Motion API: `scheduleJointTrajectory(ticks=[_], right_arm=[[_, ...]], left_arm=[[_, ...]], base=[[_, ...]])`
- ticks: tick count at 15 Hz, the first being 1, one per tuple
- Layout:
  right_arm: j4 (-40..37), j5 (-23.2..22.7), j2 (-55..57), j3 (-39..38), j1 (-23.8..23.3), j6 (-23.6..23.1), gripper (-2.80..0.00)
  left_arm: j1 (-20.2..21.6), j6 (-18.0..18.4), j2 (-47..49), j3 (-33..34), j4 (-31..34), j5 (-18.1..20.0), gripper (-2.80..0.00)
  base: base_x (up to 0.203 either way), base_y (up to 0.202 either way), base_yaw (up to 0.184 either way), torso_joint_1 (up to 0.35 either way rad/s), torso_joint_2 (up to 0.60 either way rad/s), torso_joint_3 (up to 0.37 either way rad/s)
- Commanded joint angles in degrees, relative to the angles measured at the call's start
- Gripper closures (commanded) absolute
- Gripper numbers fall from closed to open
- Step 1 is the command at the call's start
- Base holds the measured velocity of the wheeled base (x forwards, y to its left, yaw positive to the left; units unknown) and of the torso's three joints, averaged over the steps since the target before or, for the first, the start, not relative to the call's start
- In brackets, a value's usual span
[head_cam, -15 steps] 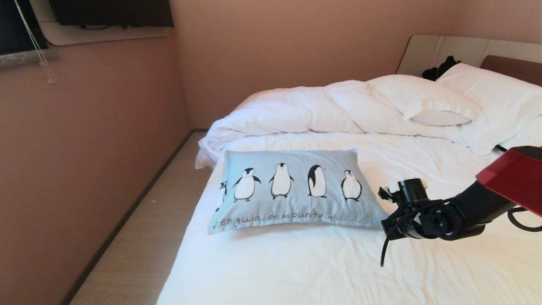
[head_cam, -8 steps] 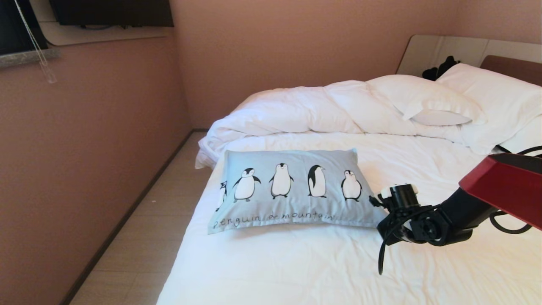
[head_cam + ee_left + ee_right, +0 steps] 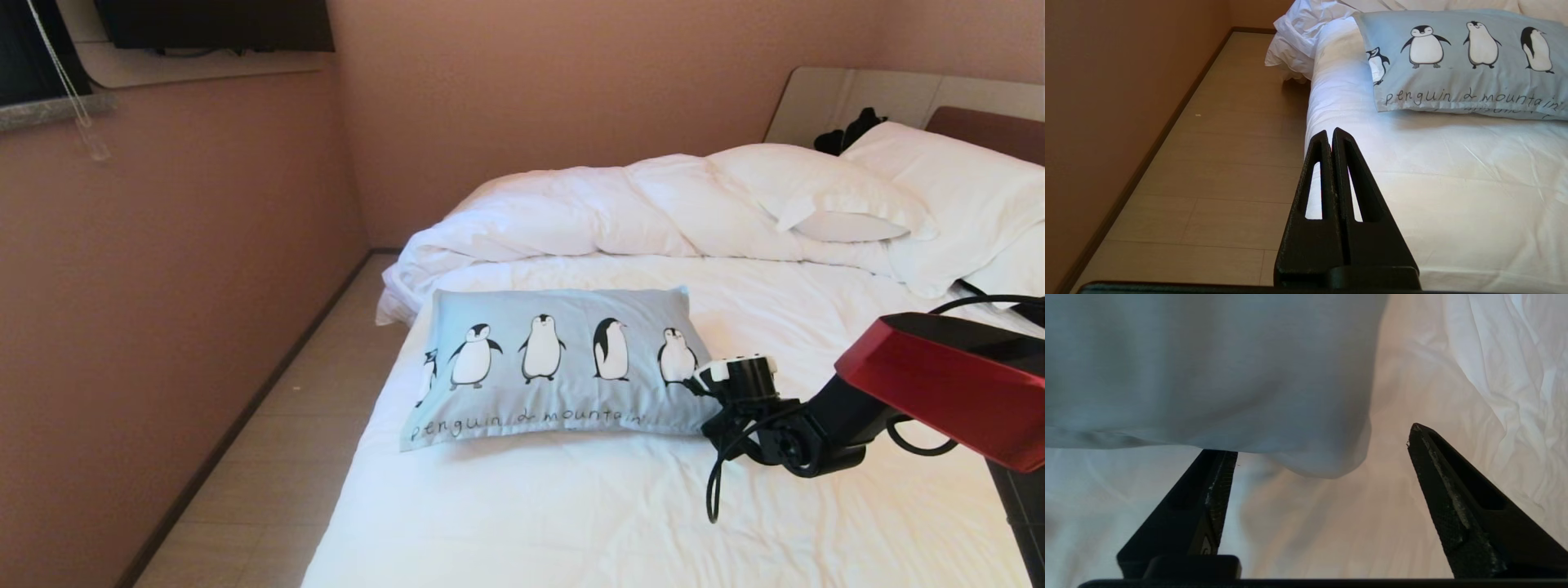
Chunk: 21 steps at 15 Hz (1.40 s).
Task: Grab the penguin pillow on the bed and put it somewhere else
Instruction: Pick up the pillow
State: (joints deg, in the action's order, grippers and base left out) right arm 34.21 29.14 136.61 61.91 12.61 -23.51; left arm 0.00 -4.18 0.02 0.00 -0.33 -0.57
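The penguin pillow (image 3: 563,367) lies flat on the bed (image 3: 571,506), near the edge that faces the floor, its printed side up and the white duvet (image 3: 571,212) bunched just behind it; my right hand (image 3: 1318,457) is at its right-hand corner with the fingers spread wide and that corner loose between them; one finger (image 3: 1216,473) sits under the corner's sagging fabric, the other (image 3: 1437,465) stands clear over the bare sheet. My left hand (image 3: 1333,139) is parked well above the bed by its floor-side edge, fingers pressed together and empty; it has no part in this.

The step, as I judge it, is to get a firm bite on that corner; I should push further in so both fingers straddle the stuffed body and not just the loose flap of the case, since a thin pinch of cloth would likely let the filling sag and the pillow swing; I want the lower finger sliding between pillow and sheet without catching the sheet; then close fully before lifting, and lift straight up before carrying it anywhere.
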Motion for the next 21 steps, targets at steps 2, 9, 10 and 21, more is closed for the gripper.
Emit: scheduleJointTrajectory(ticks=[2, 9, 10, 21], right_arm=[[0.33, 1.1, 1.38, 0.66, 0.09, -1.54, -2.8], [0.27, 1.75, 1.5, -0.08, 0.05, -2.68, -2.8], [0.61, 2.01, 2.38, 0.7, 0.12, -2.4, -2.8], [6.66, 6.01, 7.62, 5.23, 0.14, -2.06, 0.0]], left_arm=[[0.0, -0.04, 0.06, 0.18, -0.02, -0.04, 0.0], [0.0, -0.04, 0.02, 0.18, -0.02, -0.04, 0.0], [0.0, -0.04, -0.02, 0.18, -0.02, -0.04, 0.0], [0.0, -0.04, 0.06, 0.18, -0.02, -0.03, 0.0]], base=[[0.0, 0.0, 0.0, 0.0, 0.0, 0.0], [0.0, 0.0, 0.0, 0.0, 0.0, 0.0], [0.0, 0.0, 0.0, 0.0, 0.0, 0.0], [0.0, 0.0, 0.0, 0.0, 0.0, 0.0]])
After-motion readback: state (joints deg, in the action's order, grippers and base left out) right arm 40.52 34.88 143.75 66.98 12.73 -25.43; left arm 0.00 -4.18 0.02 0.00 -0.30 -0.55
